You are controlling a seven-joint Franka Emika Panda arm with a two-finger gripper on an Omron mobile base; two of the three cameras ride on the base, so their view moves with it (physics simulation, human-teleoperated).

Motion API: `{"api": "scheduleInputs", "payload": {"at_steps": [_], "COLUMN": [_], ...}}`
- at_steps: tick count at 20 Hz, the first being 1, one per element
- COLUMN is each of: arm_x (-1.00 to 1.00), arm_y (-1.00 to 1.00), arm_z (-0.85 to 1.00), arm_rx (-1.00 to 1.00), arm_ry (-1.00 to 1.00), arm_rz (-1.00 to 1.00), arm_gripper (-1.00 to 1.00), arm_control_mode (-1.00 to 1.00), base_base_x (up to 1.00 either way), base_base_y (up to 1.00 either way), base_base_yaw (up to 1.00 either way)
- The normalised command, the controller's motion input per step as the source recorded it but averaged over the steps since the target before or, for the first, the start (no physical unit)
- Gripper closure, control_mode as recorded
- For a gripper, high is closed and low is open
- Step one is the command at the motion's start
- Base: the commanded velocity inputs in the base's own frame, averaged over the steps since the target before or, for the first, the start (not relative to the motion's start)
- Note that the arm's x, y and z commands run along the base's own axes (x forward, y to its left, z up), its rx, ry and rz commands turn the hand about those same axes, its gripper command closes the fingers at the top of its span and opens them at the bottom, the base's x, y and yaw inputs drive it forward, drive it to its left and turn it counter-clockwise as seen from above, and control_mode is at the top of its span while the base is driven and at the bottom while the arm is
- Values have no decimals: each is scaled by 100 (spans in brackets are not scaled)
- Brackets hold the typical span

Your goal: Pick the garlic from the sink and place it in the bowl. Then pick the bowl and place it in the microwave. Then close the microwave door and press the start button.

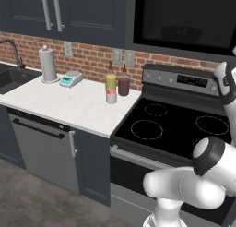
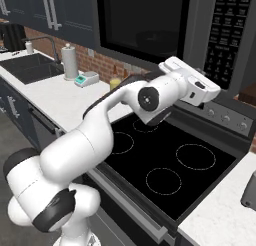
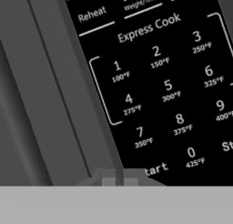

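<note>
- Nearest the hand camera, the gripper [image 3: 115, 177] shows as two pale fingertips pressed almost together, holding nothing.
- Just past those tips is the microwave [image 2: 150, 25] keypad [image 3: 164, 89]: the word "Start" [image 3: 155, 169] sits just beside the tips, on the side toward the "0" key, with the number rows beyond it.
- The relation that matters: the start label lies slightly off the line of the fingers, not dead ahead, so I judge a small sideways shift toward the "0" and a push forward would press it.
- To the other side of the tips runs the grey door [image 3: 54, 91] edge, which looks shut against the panel.
- In the right base view the hand [image 2: 192, 85] reaches up to the foot of that panel [image 2: 230, 35], above the stove [image 2: 170, 160].
- Through the dark door glass a dim shape, likely the bowl [image 1: 180, 33], sits inside; the garlic cannot be made out.
- Farthest off, the sink [image 2: 27, 69] lies at the counter's end.
</note>
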Motion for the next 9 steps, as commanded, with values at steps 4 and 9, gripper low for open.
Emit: {"api": "scheduleInputs", "payload": {"at_steps": [4,9], "arm_x": [21,21], "arm_y": [-35,-43], "arm_z": [-15,-8], "arm_rx": [1,4], "arm_ry": [0,0], "arm_rz": [19,18], "arm_gripper": [100,100], "arm_control_mode": [-100,-100], "base_base_x": [0,0], "base_base_y": [0,0], "base_base_yaw": [0,0]}}
